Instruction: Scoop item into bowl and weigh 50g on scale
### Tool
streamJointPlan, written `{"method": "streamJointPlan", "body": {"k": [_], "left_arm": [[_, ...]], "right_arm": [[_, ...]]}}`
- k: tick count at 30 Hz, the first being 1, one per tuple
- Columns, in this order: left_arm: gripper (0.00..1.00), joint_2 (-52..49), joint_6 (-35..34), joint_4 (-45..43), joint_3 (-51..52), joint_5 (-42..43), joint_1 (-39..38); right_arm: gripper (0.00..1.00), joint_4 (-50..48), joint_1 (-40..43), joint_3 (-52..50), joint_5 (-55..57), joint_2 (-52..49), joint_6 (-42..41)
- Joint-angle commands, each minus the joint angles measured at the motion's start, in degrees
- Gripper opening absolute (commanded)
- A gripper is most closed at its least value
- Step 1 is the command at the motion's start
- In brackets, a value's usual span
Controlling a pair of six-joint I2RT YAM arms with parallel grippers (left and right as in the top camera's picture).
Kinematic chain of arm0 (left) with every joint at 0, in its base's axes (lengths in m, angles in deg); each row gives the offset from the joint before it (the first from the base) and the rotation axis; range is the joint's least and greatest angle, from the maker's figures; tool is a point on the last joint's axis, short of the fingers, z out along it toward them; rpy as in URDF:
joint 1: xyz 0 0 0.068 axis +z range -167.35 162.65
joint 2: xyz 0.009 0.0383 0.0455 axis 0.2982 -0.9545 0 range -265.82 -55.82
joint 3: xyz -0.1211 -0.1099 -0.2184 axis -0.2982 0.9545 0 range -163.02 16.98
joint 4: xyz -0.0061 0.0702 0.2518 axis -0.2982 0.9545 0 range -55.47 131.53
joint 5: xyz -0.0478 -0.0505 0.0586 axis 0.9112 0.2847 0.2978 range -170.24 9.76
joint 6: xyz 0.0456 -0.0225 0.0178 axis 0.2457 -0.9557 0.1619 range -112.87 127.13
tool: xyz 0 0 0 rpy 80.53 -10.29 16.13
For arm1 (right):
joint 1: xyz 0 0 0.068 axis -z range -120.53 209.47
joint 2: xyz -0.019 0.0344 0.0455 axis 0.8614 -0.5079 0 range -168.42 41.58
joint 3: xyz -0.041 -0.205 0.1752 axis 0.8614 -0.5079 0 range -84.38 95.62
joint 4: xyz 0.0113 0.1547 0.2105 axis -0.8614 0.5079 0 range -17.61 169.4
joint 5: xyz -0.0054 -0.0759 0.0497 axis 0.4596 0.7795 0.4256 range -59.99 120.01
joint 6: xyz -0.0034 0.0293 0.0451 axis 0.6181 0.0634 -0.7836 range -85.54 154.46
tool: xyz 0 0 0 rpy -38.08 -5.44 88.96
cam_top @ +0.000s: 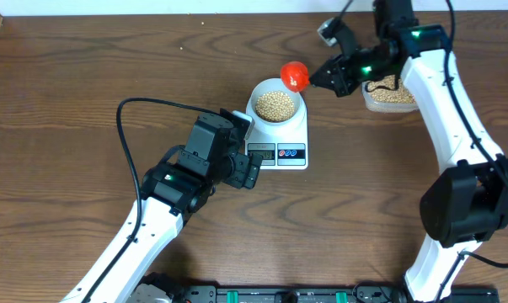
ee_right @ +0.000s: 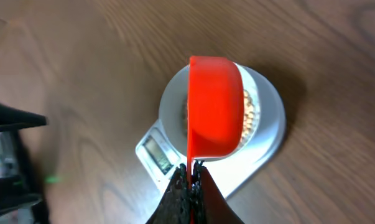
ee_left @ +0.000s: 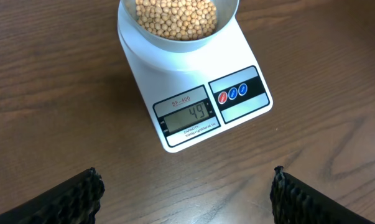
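Observation:
The pale bowl (cam_top: 258,94) sits on the white scale (cam_top: 292,133), filled with tan beans (cam_top: 276,104). In the left wrist view the scale (ee_left: 193,78) has its display (ee_left: 196,114) reading 49, below the bowl (ee_left: 175,46) of beans (ee_left: 175,15). My right gripper (cam_top: 323,77) is shut on the thin handle of a red scoop (cam_top: 294,75), which hangs at the bowl's far right rim. From the right wrist, the scoop (ee_right: 215,109) is tilted on its side over the bowl (ee_right: 170,106), gripper (ee_right: 192,171) below. My left gripper (ee_left: 186,180) stands open and holds nothing, by the scale's left edge.
A clear plastic tub (cam_top: 390,94) holding more beans stands at the back right, under the right arm. The left arm's black cable (cam_top: 127,143) loops over the wood table to the left of the scale.

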Motion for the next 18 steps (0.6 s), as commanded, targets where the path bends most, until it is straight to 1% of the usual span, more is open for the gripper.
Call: {"method": "streamJointPlan", "body": {"k": [1,13,18], "left_arm": [[0.88,0.37,0.55,0.02,-0.04,0.28,0.24],[0.88,0.37,0.55,0.02,-0.04,0.28,0.24],[0.88,0.37,0.55,0.02,-0.04,0.28,0.24]], "right_arm": [[0.01,-0.87,-2.93,2.25,9.51,-0.26,-2.69],[0.01,-2.69,-11.15,2.25,27.85,-0.26,-3.45],[0.01,-3.02,-13.25,2.25,32.46,-0.26,-3.43]]}}
